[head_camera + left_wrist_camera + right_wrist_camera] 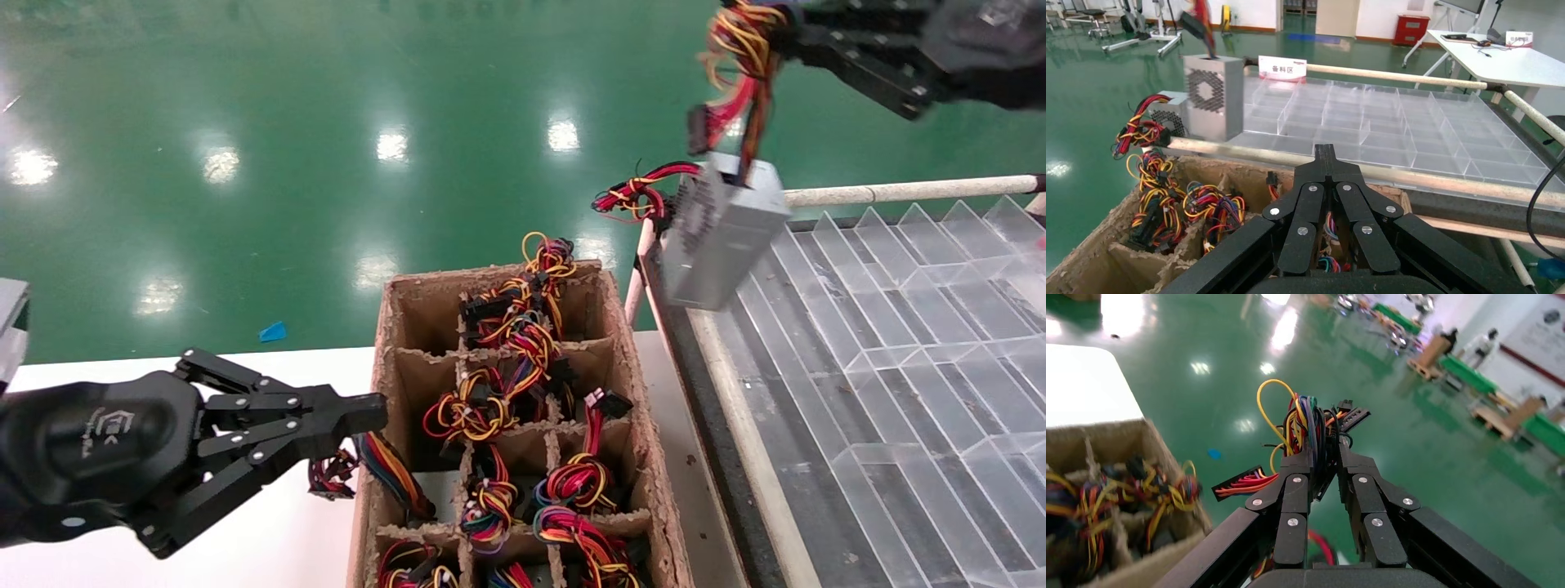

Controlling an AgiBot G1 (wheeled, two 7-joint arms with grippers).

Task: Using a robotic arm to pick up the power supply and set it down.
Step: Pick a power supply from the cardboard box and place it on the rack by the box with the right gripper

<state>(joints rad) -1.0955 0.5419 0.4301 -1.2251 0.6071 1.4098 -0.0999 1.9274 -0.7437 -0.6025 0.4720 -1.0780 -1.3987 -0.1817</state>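
Observation:
The power supply (723,237), a grey metal box with a honeycomb vent, hangs tilted by its red, yellow and orange wires (748,57) over the far left corner of the clear tray (899,327). My right gripper (784,33) is shut on that wire bundle (1309,425), high at the top right; in its wrist view the gripper (1324,456) pinches the wires and the box is hidden. In the left wrist view the power supply (1212,101) stands at the tray's edge; I cannot tell whether it touches. My left gripper (372,408) (1326,156) is shut and empty beside the cardboard box.
A divided cardboard box (392,327) holds several coloured wire bundles. A second grey box (1171,116) with mostly red wires (637,192) sits just beyond the tray's corner. Pale rails (899,192) frame the tray. The white table (270,539) lies under my left arm.

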